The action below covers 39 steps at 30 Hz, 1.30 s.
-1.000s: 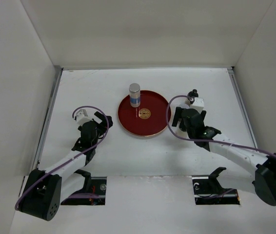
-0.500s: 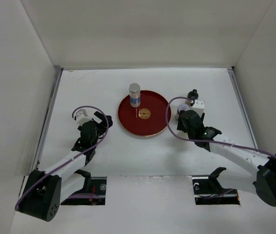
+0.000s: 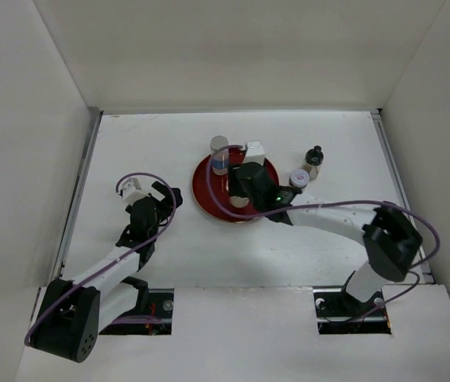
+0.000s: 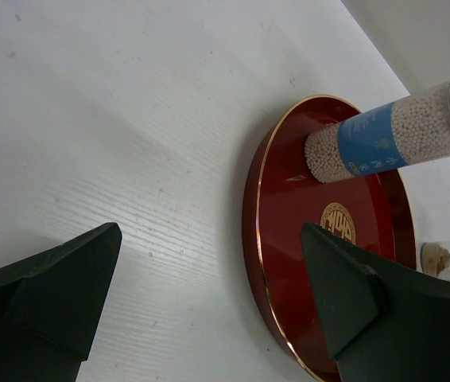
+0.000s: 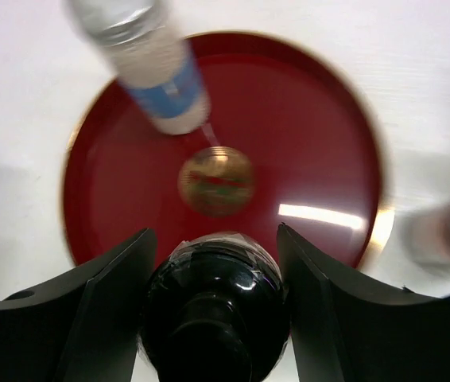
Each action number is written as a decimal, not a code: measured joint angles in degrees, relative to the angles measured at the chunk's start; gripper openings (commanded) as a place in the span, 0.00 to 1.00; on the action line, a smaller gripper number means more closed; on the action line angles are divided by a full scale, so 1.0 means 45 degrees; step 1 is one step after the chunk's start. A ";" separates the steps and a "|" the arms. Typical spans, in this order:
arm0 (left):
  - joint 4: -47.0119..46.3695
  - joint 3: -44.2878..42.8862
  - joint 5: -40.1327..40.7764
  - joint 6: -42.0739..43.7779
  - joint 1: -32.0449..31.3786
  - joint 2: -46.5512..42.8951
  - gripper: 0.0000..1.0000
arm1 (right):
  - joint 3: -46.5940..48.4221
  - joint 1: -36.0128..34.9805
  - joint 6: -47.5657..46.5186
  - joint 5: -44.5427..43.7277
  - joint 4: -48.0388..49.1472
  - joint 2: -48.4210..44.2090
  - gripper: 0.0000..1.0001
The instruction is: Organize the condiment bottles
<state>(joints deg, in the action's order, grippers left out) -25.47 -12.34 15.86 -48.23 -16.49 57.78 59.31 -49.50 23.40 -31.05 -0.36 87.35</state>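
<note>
A grey-capped cylinder bottle with a blue label stands at the back left of the red round tray; it also shows in the left wrist view and the right wrist view. My right gripper is shut on a black-topped bottle with pale contents, over the tray's near part. A black-capped brownish bottle and a squat light-lidded jar stand on the table right of the tray. My left gripper is open and empty, left of the tray.
White walls enclose the table on the left, back and right. The tray's rim lies just in front of my left fingers. The right arm's purple cable arcs over the table near the tray.
My right arm has swung left from beside the tray to over it, carrying a bottle. The squat jar and black-capped bottle now stand uncovered. The left arm has not moved.
</note>
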 measured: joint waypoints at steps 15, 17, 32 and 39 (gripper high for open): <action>0.0000 0.0073 -0.0228 -0.0204 0.0495 -0.0078 1.00 | 0.4313 -0.1253 -0.1146 0.0821 0.1603 0.5663 0.96; 0.0000 0.0073 -0.0262 -0.0238 0.0505 -0.0078 1.00 | 0.4284 -0.1258 -0.1151 0.0826 0.1739 0.5542 0.99; -0.0005 0.0083 -0.0306 -0.0301 0.0563 -0.0102 1.00 | -0.2963 0.3104 -0.0432 -0.1171 0.2108 -0.3128 1.00; -0.0015 0.0083 -0.0301 -0.0321 0.0529 -0.0029 1.00 | -0.4104 0.4206 0.0209 -0.1049 0.1326 -0.1676 1.00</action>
<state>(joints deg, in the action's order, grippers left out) -25.54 -11.97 14.50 -49.67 -14.11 57.65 40.84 -30.57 24.34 -35.77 5.61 79.81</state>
